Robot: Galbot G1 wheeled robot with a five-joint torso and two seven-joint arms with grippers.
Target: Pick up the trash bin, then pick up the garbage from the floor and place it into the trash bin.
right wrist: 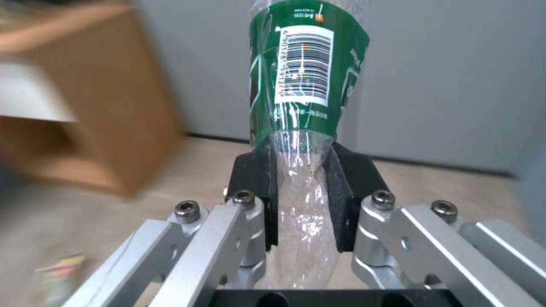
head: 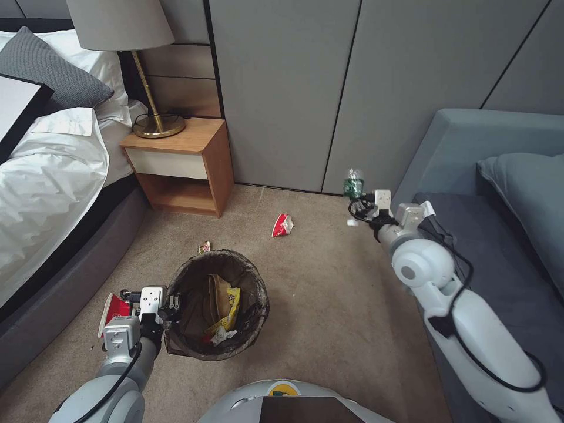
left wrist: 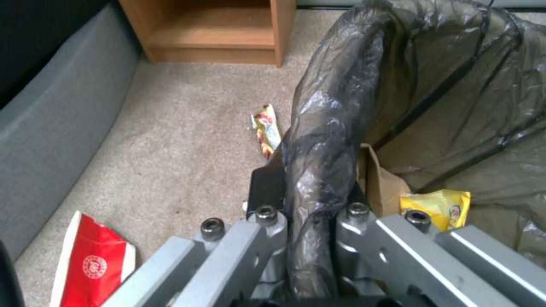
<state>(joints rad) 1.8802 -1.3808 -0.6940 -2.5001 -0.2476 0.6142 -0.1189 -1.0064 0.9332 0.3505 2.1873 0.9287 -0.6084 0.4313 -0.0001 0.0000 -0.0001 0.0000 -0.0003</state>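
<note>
Standing on the beige short-pile carpet floor [head: 329, 294] before the robot: the round trash bin lined with a dark translucent plastic bag [head: 216, 302], its mouth open upward. Inside it lie a brown paper bag [head: 218, 294], a yellow snack wrapper [head: 230, 305] and a crumpled white tissue [head: 222, 335].

Left gripper [head: 173, 302]: at the bin's left rim, jaws closed on the bag-covered edge; in the left wrist view the dark fingers [left wrist: 266, 187] pinch the folded plastic between them.

Right gripper [head: 359, 205]: raised above the carpet near the grey sofa's [head: 499, 235] front corner, well apart from the bin. It is clamped on a clear crushed plastic bottle with a green label [right wrist: 301, 76], which stands up out of the jaws; the black pads [right wrist: 256, 192] press its lower part flat.

Litter on the floor:
- red-and-white crushed paper cup [head: 283, 224], in the open carpet between the bin and the grey wall panels [head: 282, 88];
- small red-and-yellow wrapper [head: 204, 247], just beyond the bin's far rim;
- flattened red-and-white paper cup [head: 113, 311], beside the left gripper, near the grey upholstered bed base [head: 64, 276].

Bounds: the bed base runs along the left, a wooden nightstand [head: 182, 167] stands in the far left corner, the sofa edge closes the right. A broad stretch of carpet between the bin and the sofa lies open.
</note>
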